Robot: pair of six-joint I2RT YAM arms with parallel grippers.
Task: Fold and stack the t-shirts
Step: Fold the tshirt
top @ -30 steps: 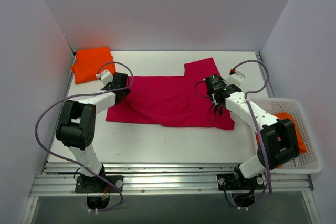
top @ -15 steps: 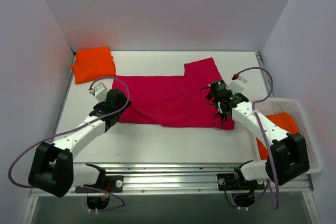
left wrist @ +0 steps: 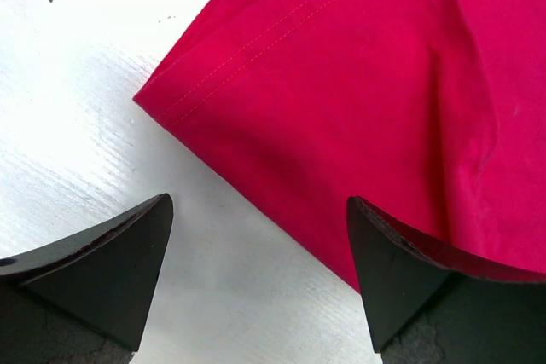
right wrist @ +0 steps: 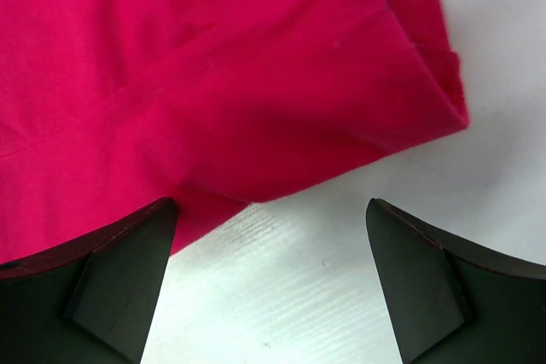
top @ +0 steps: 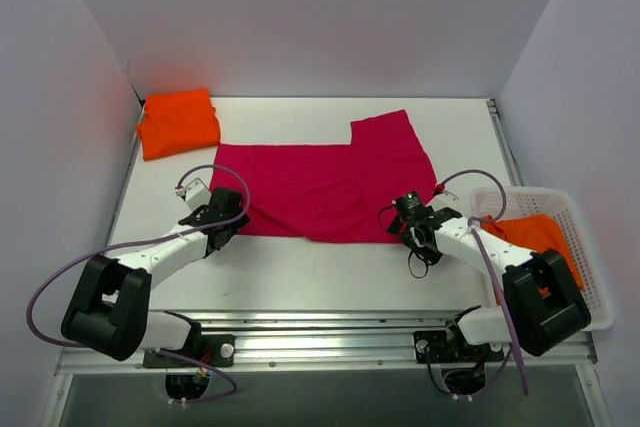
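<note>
T-shirts lie in three places in the top view. The crimson-pink t-shirt (top: 320, 187) is spread flat across the middle of the desk (top: 320, 272). A folded orange t-shirt (top: 178, 123) sits in the far left corner, and another orange t-shirt (top: 535, 235) lies in the white mesh basket (top: 592, 292) at the right edge. We see the left gripper (top: 230, 221) at the near left corner of the crimson-pink shirt and the right gripper (top: 410, 223) at its near right corner. Both have their jaws apart and grip nothing.

From the left wrist, we look down on the stitched hem corner of the crimson cloth against the white desk. The two dark fingers (left wrist: 107, 266) stand wide apart at the bottom, one over bare desk, the other at the cloth's near edge. Whether that one touches the cloth we cannot tell.

From the right wrist, we see a rounded, doubled-over corner of the same shirt, with bare desk below it. The fingers (right wrist: 102, 270) are spread wide here too. The one on the picture's left overlaps the cloth's edge, and the other is over bare desk.
</note>
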